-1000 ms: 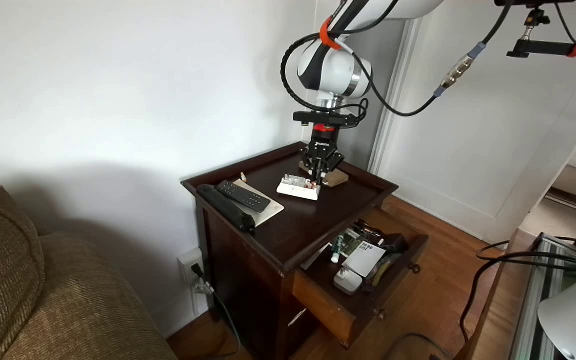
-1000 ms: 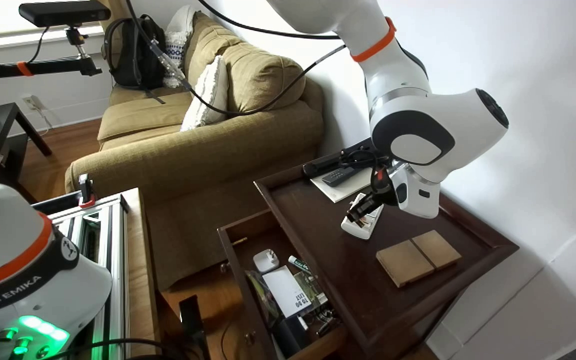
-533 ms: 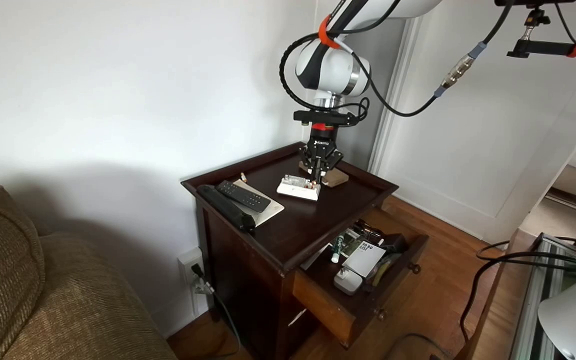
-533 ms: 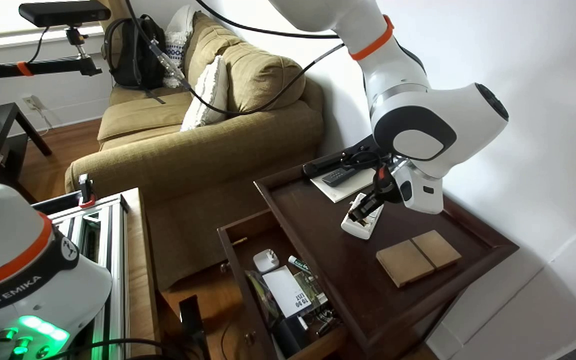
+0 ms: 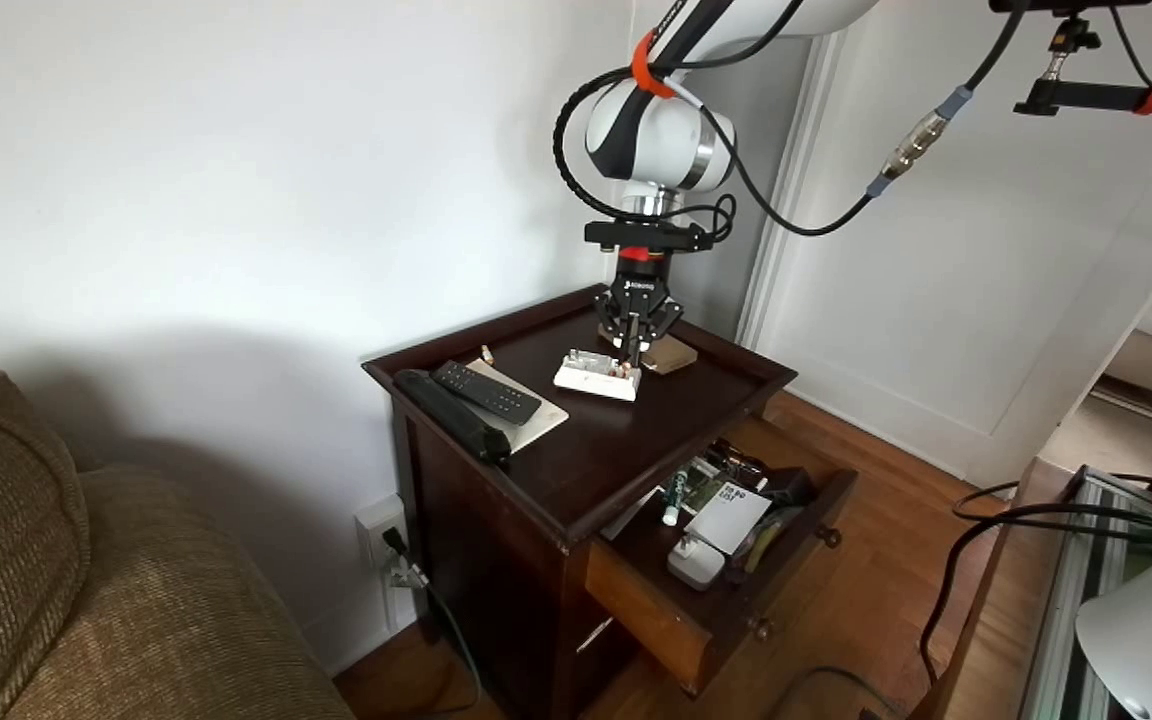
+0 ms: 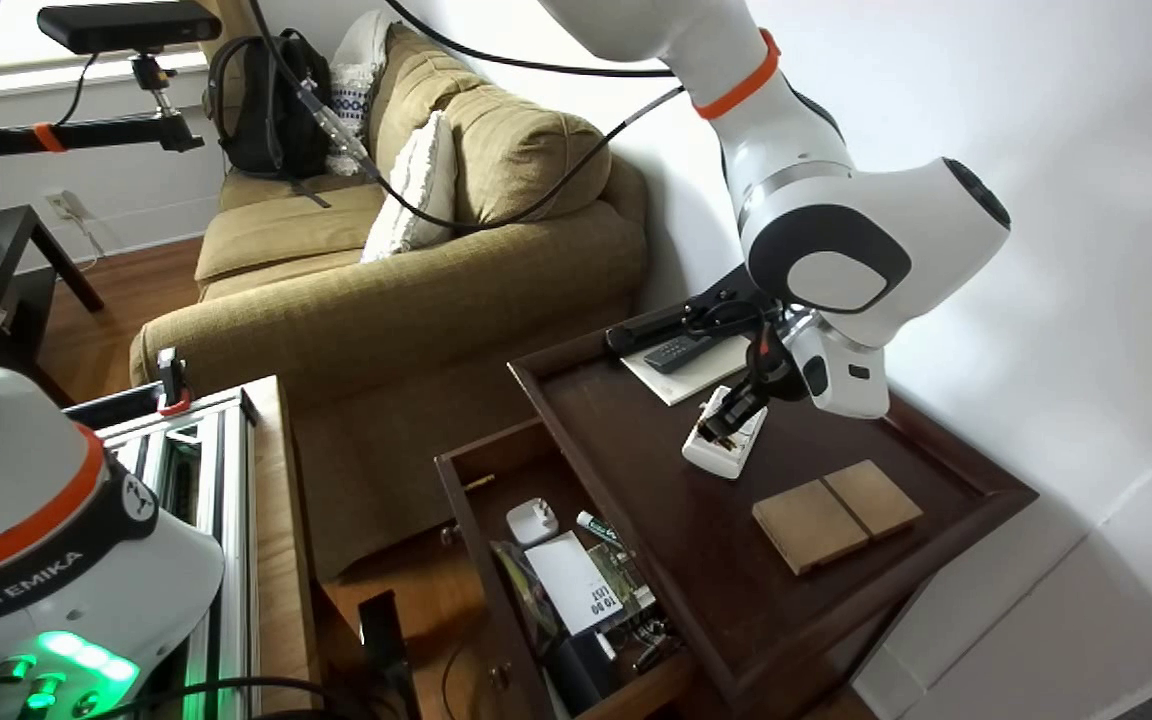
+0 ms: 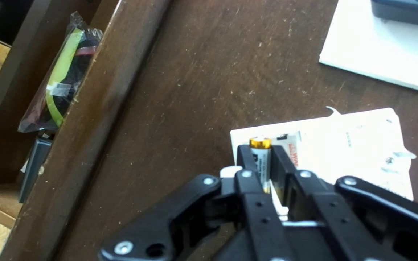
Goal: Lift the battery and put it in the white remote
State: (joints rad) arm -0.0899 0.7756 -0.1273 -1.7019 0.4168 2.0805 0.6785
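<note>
My gripper point(image 7: 260, 154) is shut on a battery point(image 7: 261, 161), which is pale with a gold end and sits between the two fingertips. The white remote point(image 7: 361, 145) lies on the dark tabletop beneath the fingers, and a patch with red lettering shows beside the battery. In both exterior views the fingertips are at one end of the white remote point(image 5: 596, 380) point(image 6: 708, 460), over its open upper face. Whether the battery touches the remote cannot be told. The fingers hide part of the remote.
A black remote point(image 5: 486, 392) lies on a white pad point(image 5: 541, 425), beside a long black device point(image 5: 451, 415). A tan notebook-like object point(image 6: 836, 515) lies near the white remote. A small white-and-orange item point(image 5: 487, 355) is by the back edge. The drawer point(image 6: 486, 590) below stands open.
The arm and wrist have shifted slightly, to the left in an exterior view and a little upward in an exterior view. The fingertips stay at the white remote, which has not moved.
</note>
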